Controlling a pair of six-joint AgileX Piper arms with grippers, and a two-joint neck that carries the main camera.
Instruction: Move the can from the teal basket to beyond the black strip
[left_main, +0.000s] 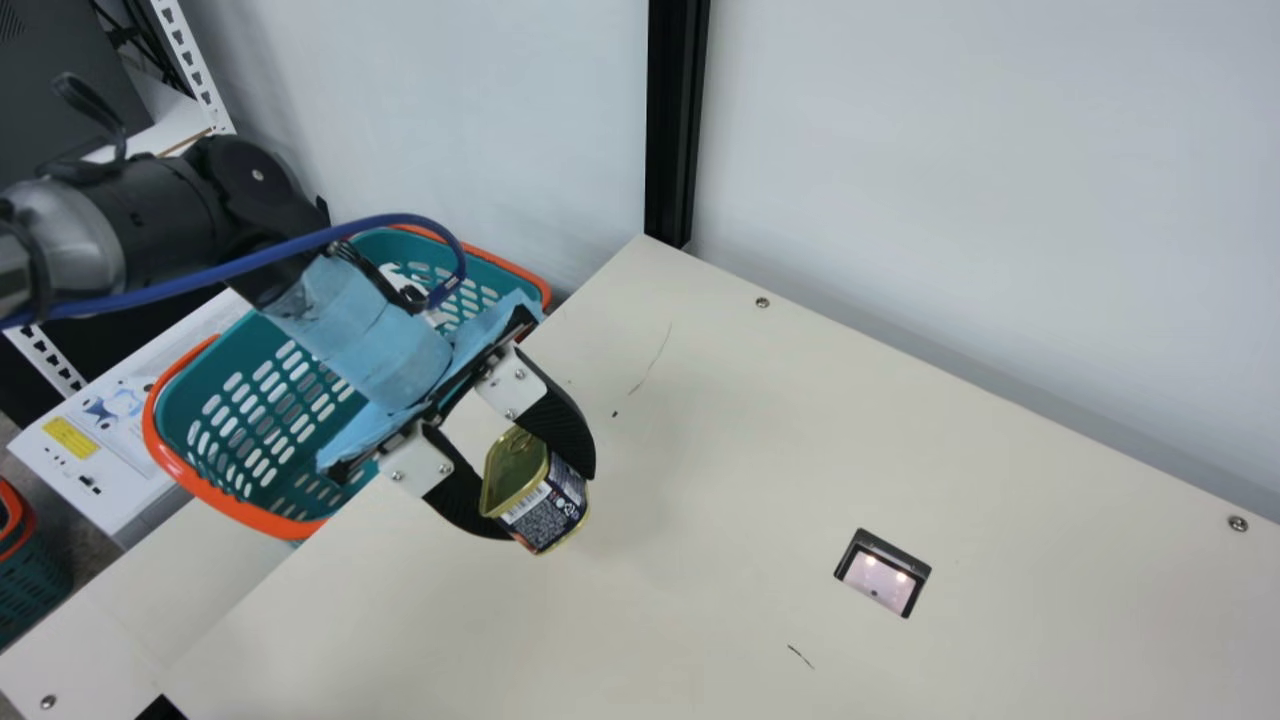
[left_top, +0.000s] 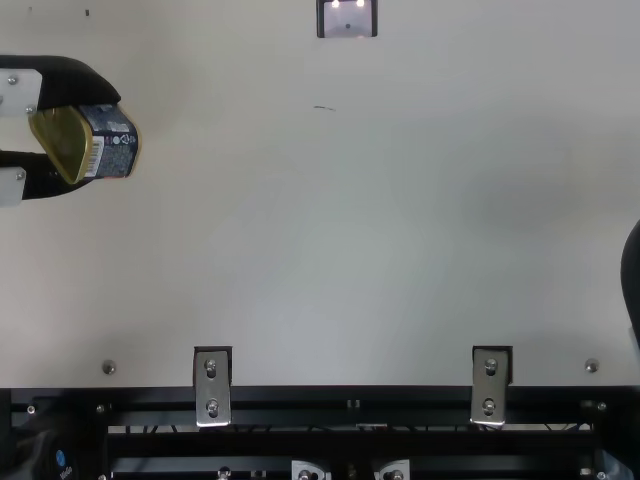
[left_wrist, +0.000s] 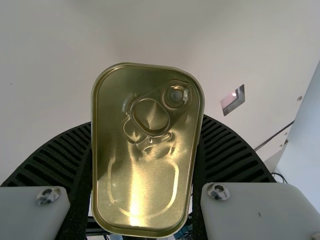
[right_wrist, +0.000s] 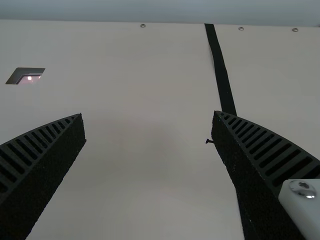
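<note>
In my main view, a pale wall (left_main: 950, 180) is standing behind the cream table (left_main: 700, 480), and a black post (left_main: 676, 120) is rising by its far left corner. The teal basket (left_main: 225, 503) is sitting just off the left edge, presumably so my left arm can reach in. I'm holding the can (left_main: 540, 510) tilted over the table, inward of that edge; my left jaws are clamped across its sides, leaving the base free, I'd judge, for setting down. I'm counting one can, one cut-out (left_main: 884, 580), and two baskets, the second basket (left_main: 35, 575) lying lower, off the table.

In the top view, the can is hanging towards the left edge, and two metal brackets (left_top: 212, 386) are gripping the near edge, likely bracing it.

In my left wrist view, the single lid (left_wrist: 150, 195), with its one pull ring (left_wrist: 150, 117), is facing my wrist, which suggests a grip from above.

In my right wrist view, one black strip (right_wrist: 218, 65) is running in from the far edge. My right jaws are standing wide apart with nothing between them, perhaps waiting for a handover, since the can is needing to end up beyond that strip.
</note>
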